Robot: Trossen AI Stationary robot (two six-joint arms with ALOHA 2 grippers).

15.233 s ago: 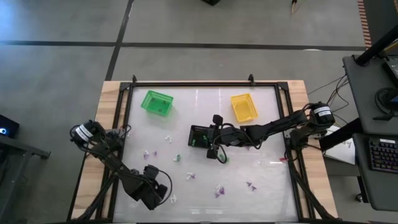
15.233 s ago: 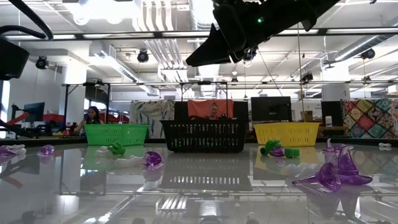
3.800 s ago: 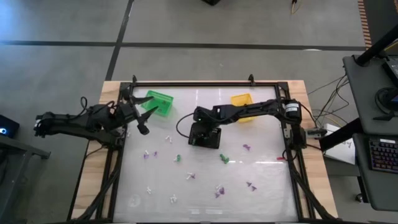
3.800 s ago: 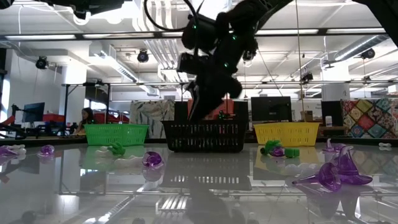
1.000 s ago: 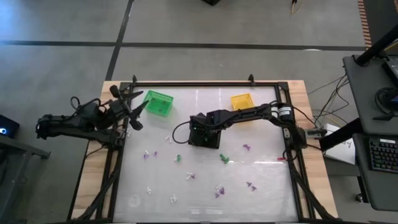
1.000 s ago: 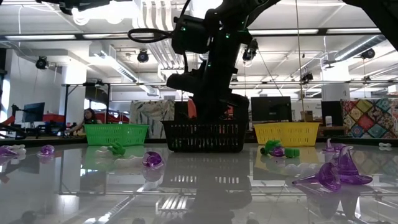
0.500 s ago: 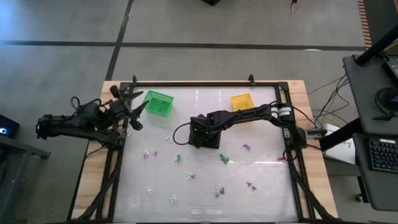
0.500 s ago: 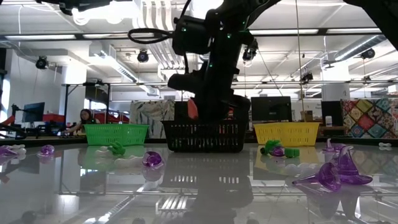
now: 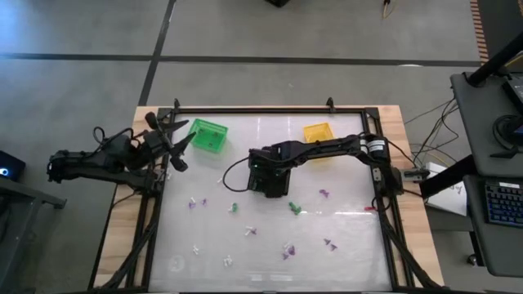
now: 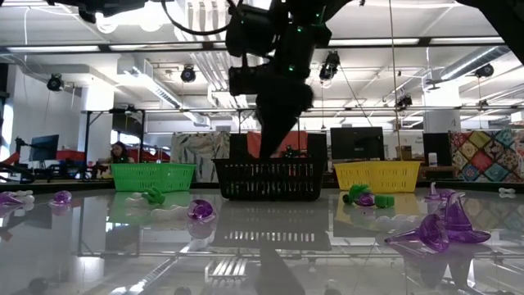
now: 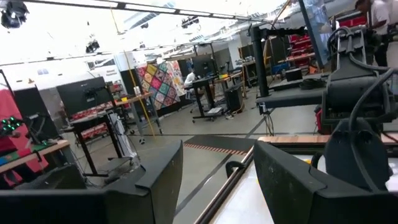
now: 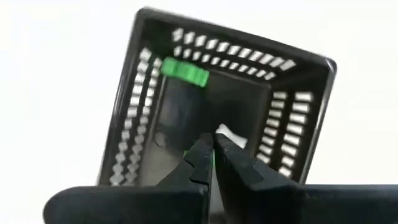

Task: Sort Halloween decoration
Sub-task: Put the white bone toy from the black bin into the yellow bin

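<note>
Glass-white table [image 9: 351, 245] fills the lower middle of your high view, with three baskets along its upper half: green [image 9: 207, 135] upper left, black [image 9: 270, 181] in the centre, yellow [image 9: 319, 140] upper right. Your right gripper [image 12: 211, 149] hangs directly over the black basket, fingers pressed together and holding nothing. A second ago it sat lower, down at the basket's rim; now it has lifted a little, still low over the basket. The wrist view shows something green in the basket, though you cannot tell what. Your left gripper [image 9: 178, 151] waits at the table's upper-left edge beside the green basket, jaws spread wide and empty, unmoved over the last second. The decorations [image 9: 284, 250] still lie scattered across the lower half of the table, green, purple and white, well apart from the baskets. Much sorting remains; you probably go next for a loose piece.
</note>
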